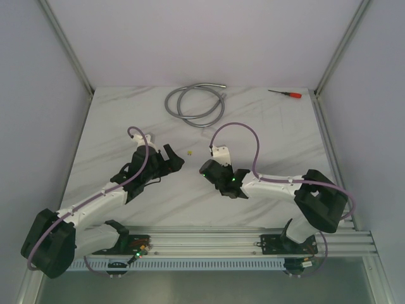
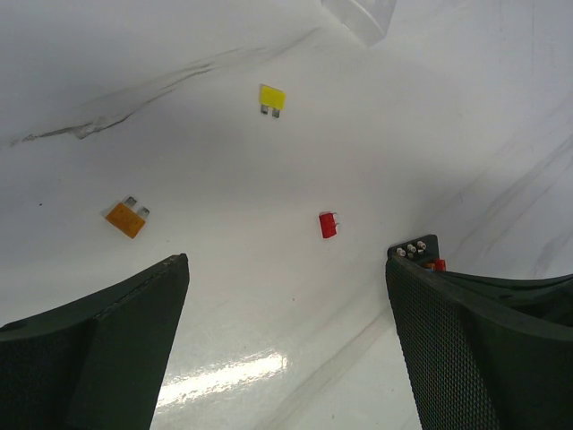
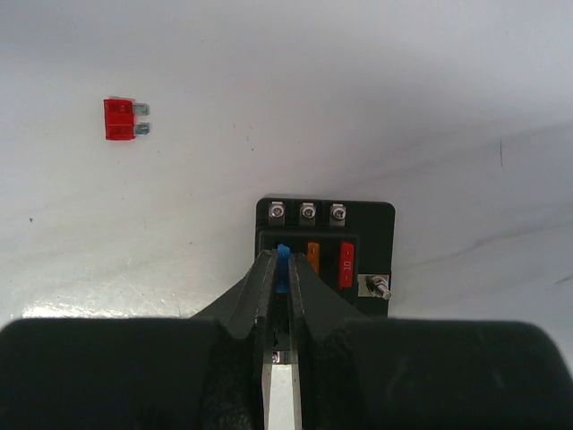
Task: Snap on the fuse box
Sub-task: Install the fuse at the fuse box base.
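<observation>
White arms [image 1: 272, 185], purple cables [image 1: 257, 147], dark fingers [image 2: 98, 358].

Only one marking turns up, in the right wrist view: pale characters on the red fuse [image 3: 346, 263] seated in the fuse box [image 3: 376, 222]. They look like "10" turned sideways, though they're too small to be sure. The orange fuse [image 3: 313, 257] beside it carries a tiny mark that can't be read, and nothing else is legible.

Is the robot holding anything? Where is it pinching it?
The right pincer pinches a blue fuse by its top, in the fuse box. The left pincer holds nothing.
</observation>
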`<action>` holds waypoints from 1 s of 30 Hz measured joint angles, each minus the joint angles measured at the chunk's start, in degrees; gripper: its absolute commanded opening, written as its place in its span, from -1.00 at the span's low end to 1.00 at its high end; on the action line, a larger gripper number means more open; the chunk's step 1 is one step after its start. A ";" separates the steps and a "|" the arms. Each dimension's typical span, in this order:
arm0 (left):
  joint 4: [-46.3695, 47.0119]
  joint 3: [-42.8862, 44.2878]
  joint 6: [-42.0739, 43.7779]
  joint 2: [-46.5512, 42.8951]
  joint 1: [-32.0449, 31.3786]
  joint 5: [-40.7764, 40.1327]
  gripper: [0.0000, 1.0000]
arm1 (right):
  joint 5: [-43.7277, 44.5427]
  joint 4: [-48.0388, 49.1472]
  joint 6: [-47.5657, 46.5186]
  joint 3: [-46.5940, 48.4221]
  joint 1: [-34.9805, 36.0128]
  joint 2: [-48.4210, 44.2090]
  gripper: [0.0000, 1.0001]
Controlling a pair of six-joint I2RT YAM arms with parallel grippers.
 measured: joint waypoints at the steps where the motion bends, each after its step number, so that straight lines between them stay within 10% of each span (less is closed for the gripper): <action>1: -0.02 0.00 0.00 0.00 0.00 0.00 1.00 | 0.02 0.00 0.00 0.00 0.00 0.00 -0.78; 30: -0.04 0.00 -0.17 -0.44 0.04 0.20 1.00 | -5.18 -1.99 0.90 -1.07 -1.79 -1.68 -0.57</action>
